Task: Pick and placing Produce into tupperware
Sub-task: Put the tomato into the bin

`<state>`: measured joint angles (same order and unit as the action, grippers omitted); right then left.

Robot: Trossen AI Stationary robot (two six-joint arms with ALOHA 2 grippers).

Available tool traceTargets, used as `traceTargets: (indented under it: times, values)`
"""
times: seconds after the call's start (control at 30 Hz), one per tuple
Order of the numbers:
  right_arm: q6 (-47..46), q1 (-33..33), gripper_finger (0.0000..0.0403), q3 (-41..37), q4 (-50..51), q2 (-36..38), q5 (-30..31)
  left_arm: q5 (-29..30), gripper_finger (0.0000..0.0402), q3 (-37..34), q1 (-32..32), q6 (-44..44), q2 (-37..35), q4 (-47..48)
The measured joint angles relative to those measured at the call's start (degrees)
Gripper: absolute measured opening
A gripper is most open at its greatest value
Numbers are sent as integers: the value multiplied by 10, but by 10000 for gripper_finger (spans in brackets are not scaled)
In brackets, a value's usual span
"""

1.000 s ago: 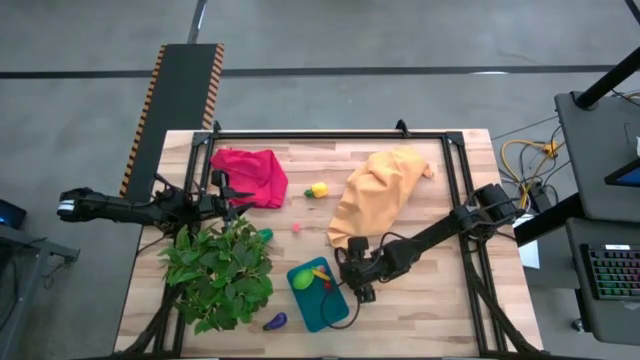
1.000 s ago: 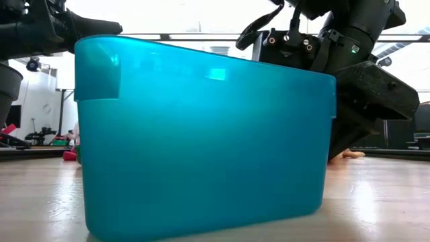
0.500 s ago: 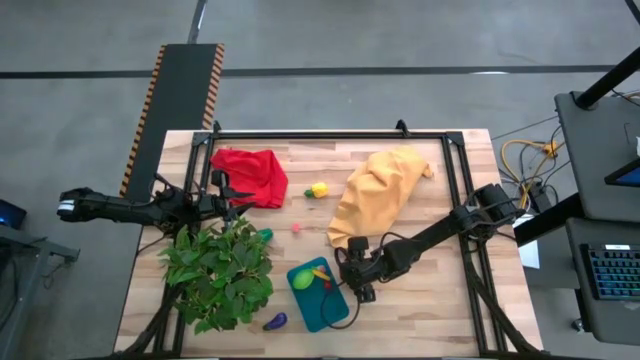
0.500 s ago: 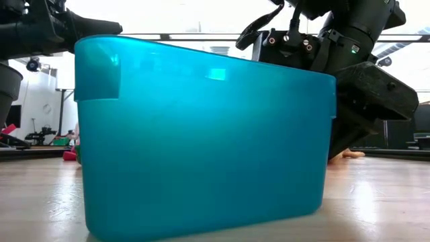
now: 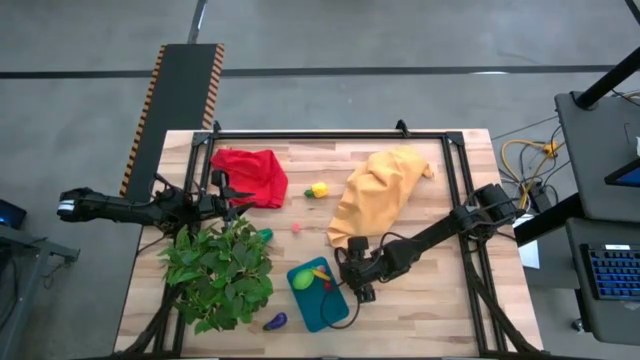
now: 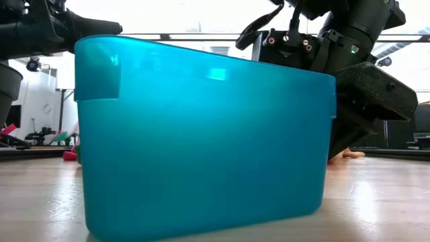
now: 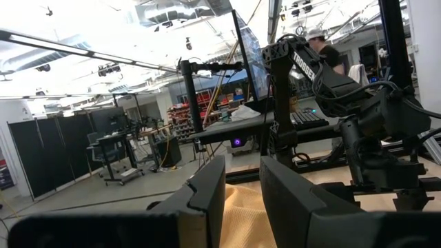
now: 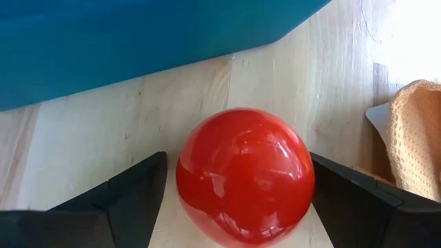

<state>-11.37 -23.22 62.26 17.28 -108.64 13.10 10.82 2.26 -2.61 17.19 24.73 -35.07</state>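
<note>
The teal tupperware (image 5: pixel 318 293) stands near the table's front edge and fills the low view (image 6: pixel 201 141). It holds green, yellow and red produce (image 5: pixel 312 275). My right gripper (image 5: pixel 344 268) hangs by its right wall, slanting down, open around a red ball-shaped fruit (image 8: pixel 244 176) over the bare wood. A purple piece (image 5: pixel 275 321), a yellow piece (image 5: pixel 318 189), a small pink piece (image 5: pixel 296 227) and a green piece (image 5: pixel 265 235) lie on the table. At the table's left edge my left gripper (image 7: pixel 242 169) stands about level, slightly open, with nothing between its fingers. My right gripper has the red fruit between the two open fingers (image 8: pixel 344 196). The fingers slant down from the table's right. The fruit sits outside the tupperware's wall (image 8: pixel 138 41); whether it rests on the wood, I cannot tell.
A big leafy green plant (image 5: pixel 220 272) stands left of the tupperware. A red cloth (image 5: pixel 250 172) lies at the far left and a yellow-orange cloth (image 5: pixel 375 195) at the far middle, close behind my right gripper. A black frame (image 5: pixel 330 135) runs along the table's edges.
</note>
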Motion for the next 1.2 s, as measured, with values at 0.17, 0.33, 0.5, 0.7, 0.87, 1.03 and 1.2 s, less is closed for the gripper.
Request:
traceTargets:
  times: [0.17, 0.33, 0.5, 0.7, 0.87, 1.03, 1.2]
  values:
    - [9, 0, 322, 0, -1, 0, 0, 0, 78, 0, 0, 0, 0, 0]
    - [9, 0, 287, 0, -1, 0, 0, 0, 78, 0, 0, 0, 0, 0]
    - [9, 0, 245, 0, -1, 0, 0, 0, 78, 0, 0, 0, 0, 0]
    - [9, 0, 255, 0, -1, 0, 0, 0, 78, 0, 0, 0, 0, 0]
    - [10, 0, 267, 0, -1, 0, 0, 0, 78, 0, 0, 0, 0, 0]
    - [12, 0, 244, 0, -1, 0, 0, 0, 78, 0, 0, 0, 0, 0]
    - [13, 0, 244, 0, -1, 0, 1, 0, 78, 0, 0, 0, 0, 0]
